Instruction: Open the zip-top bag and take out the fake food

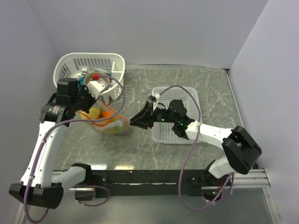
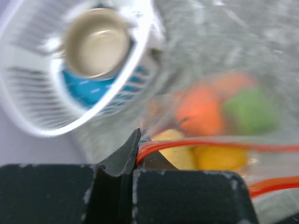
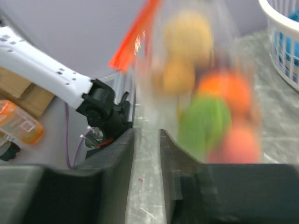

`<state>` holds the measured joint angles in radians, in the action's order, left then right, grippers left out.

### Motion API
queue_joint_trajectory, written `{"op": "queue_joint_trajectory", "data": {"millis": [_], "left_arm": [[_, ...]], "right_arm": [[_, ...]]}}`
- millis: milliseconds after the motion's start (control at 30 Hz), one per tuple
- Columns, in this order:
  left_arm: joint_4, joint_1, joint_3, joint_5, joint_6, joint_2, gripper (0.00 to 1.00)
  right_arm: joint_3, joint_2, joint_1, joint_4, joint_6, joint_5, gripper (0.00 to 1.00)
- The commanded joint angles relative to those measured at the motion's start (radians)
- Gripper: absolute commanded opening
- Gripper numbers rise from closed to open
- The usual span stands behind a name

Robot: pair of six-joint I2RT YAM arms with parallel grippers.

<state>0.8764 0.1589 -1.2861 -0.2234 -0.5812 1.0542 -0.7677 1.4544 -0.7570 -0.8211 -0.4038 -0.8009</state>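
Observation:
The clear zip-top bag (image 1: 111,123) lies left of the table's middle, with the fake food (image 1: 96,113) inside. My left gripper (image 1: 86,111) is at the bag's left end. In the left wrist view my left gripper (image 2: 138,141) is shut on the orange-red zip strip (image 2: 210,142), with orange, green and yellow pieces (image 2: 201,109) behind the plastic. My right gripper (image 1: 136,122) sits at the bag's right end. In the right wrist view my right gripper (image 3: 147,133) is open by a narrow gap with only table between the fingers. There the blurred bag (image 3: 205,93) hangs just ahead.
A round white basket (image 1: 70,65) at the back left holds a tan bowl (image 2: 96,42) and a blue dish (image 2: 84,88). A flat white mesh basket (image 1: 191,100) lies under my right arm. Grey walls close in the left, back and right.

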Motion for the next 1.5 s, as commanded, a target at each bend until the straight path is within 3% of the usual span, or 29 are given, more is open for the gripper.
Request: {"op": "queue_joint_trajectory", "data": {"millis": [0, 100, 300, 400, 533, 633, 733, 867, 1067, 1233, 1267, 1333, 1400, 1433, 1467], "left_arm": [[-0.008, -0.007, -0.067, 0.220, 0.043, -0.075, 0.01], [0.089, -0.006, -0.036, 0.153, 0.141, -0.094, 0.01], [0.199, 0.056, 0.163, -0.192, 0.253, -0.077, 0.01], [0.213, 0.094, 0.168, -0.235, 0.215, -0.024, 0.01], [0.207, 0.141, 0.133, -0.324, 0.236, 0.079, 0.01], [0.187, 0.197, 0.085, -0.337, 0.288, 0.200, 0.01], [0.226, 0.244, 0.021, -0.373, 0.287, 0.323, 0.01], [0.239, 0.275, 0.002, -0.458, 0.265, 0.357, 0.03], [0.337, 0.292, -0.051, -0.544, 0.126, 0.365, 0.15], [0.407, 0.291, -0.090, -0.489, 0.095, 0.296, 0.50], [0.401, 0.291, -0.090, -0.473, 0.098, 0.279, 0.67], [0.366, 0.288, -0.085, -0.394, 0.116, 0.225, 0.79], [0.328, 0.263, -0.082, -0.287, 0.113, 0.193, 0.83], [0.303, 0.246, -0.070, -0.240, 0.113, 0.163, 0.84], [0.245, 0.225, -0.061, -0.203, 0.104, 0.152, 0.85]], "right_arm": [[-0.067, -0.035, 0.015, 0.145, 0.048, 0.069, 0.42], [-0.026, -0.126, 0.005, 0.152, 0.042, 0.074, 0.42], [0.117, -0.293, -0.119, 0.062, -0.009, 0.077, 0.36], [0.172, -0.286, -0.186, 0.054, -0.023, 0.111, 0.35], [0.240, -0.232, -0.208, -0.081, -0.142, 0.100, 0.31], [0.199, -0.185, -0.225, 0.020, -0.136, 0.111, 0.27], [0.171, -0.140, -0.231, 0.016, -0.135, 0.152, 0.26], [0.133, -0.083, -0.240, 0.010, -0.095, 0.299, 0.29], [0.097, 0.003, -0.240, 0.065, -0.037, 0.454, 0.40], [0.048, 0.086, -0.234, 0.140, -0.018, 0.538, 0.44], [0.039, 0.093, -0.232, 0.152, -0.020, 0.549, 0.46], [0.033, 0.109, -0.231, 0.187, -0.014, 0.566, 0.55], [0.016, 0.110, -0.232, 0.238, -0.010, 0.589, 0.64], [0.012, 0.107, -0.234, 0.287, -0.010, 0.617, 0.77], [0.019, 0.101, -0.234, 0.302, -0.010, 0.630, 0.83]]}}
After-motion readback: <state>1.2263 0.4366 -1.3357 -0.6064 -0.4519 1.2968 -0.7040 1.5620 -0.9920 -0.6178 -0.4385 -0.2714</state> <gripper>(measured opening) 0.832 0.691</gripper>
